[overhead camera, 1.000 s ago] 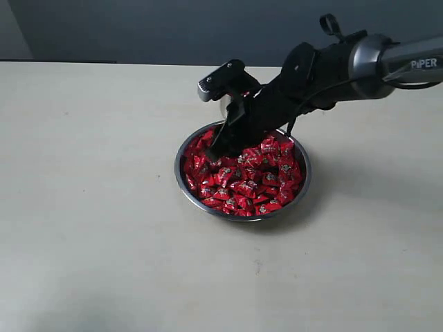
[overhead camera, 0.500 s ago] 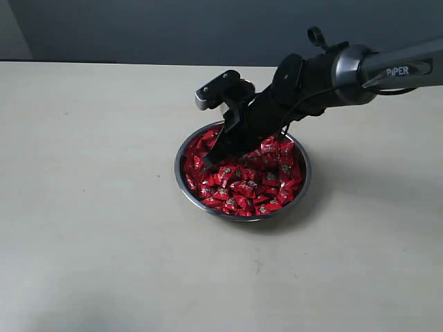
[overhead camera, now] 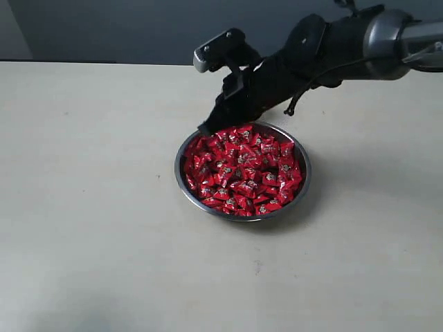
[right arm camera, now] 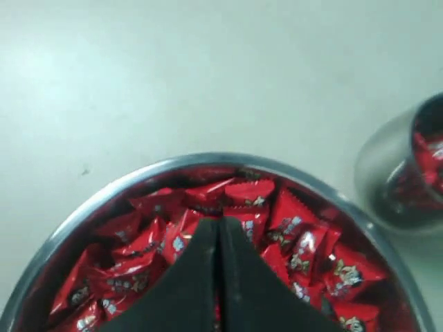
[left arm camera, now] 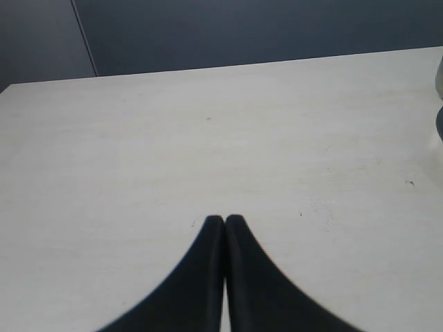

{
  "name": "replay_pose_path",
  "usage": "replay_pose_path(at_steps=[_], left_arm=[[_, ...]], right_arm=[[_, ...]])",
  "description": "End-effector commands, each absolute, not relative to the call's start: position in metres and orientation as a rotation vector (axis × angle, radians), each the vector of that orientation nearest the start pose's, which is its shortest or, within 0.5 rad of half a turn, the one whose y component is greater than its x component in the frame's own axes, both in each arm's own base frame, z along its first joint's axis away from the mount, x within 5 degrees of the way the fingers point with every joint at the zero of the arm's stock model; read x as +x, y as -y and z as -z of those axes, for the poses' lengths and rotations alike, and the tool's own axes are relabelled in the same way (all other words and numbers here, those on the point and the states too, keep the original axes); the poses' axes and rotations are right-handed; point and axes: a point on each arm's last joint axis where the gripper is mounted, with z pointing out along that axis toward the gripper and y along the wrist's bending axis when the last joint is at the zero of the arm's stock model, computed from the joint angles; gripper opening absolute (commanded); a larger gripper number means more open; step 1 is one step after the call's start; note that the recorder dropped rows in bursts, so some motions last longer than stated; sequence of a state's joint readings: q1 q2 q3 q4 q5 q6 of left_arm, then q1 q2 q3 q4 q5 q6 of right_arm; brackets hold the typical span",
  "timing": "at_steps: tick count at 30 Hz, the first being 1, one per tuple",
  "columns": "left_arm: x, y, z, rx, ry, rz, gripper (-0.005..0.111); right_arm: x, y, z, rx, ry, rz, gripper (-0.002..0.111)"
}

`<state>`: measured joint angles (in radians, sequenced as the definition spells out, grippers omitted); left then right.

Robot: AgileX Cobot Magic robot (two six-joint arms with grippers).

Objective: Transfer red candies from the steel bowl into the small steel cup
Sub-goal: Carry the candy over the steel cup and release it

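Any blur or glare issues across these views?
Right wrist view: soft overall, small steel cup blurred at frame edge. Exterior view: sharp, soft shadow beside steel bowl, red candies distinct. Left wrist view: table sharp, left end effector featureless black.

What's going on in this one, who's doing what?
The right gripper, jaws shut, hangs at the far rim of the steel bowl, which is heaped with red candies. Whether it has a candy pinched cannot be told. The small steel cup stands just outside the bowl, with something red showing inside it. The left gripper, also shut, sits over the table, away from the bowl, taking no part.
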<state>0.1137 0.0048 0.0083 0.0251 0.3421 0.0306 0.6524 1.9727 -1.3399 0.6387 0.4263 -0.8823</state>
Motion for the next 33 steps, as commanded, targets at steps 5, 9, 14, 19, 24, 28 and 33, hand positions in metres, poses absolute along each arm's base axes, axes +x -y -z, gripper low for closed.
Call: replay_pose_path(at_steps=[5,9,14,19,24,28,33], left_arm=[[0.053,-0.007,-0.183,-0.055,-1.821,-0.124,0.000],[0.053,-0.007,-0.183,-0.055,-1.821,-0.124,0.000],[0.053,-0.007,-0.183,-0.055,-1.821,-0.124,0.000],[0.053,-0.007,-0.183,-0.055,-1.821,-0.124,0.000],[0.053,-0.007,-0.183,-0.055,-1.821,-0.124,0.000],[0.053,-0.007,-0.183,-0.055,-1.821,-0.124,0.000],[0.053,-0.007,-0.183,-0.055,-1.821,-0.124,0.000]], right_arm=[[0.354,-0.259,-0.227,-0.963,-2.003,-0.346,-0.001],[0.380,-0.247,-0.226,-0.873,-2.027,-0.340,-0.001],[0.411,-0.241,-0.212,-0.834,-2.102,-0.395,-0.001],[0.433,-0.248,-0.192,-0.845,-2.150,-0.436,-0.001],[0.441,-0.253,-0.170,-0.862,-2.186,-0.452,-0.001],[0.443,-0.253,-0.161,-0.869,-2.189,-0.426,-0.001],[0.446,-0.253,-0.158,-0.852,-2.181,-0.410,-0.001]])
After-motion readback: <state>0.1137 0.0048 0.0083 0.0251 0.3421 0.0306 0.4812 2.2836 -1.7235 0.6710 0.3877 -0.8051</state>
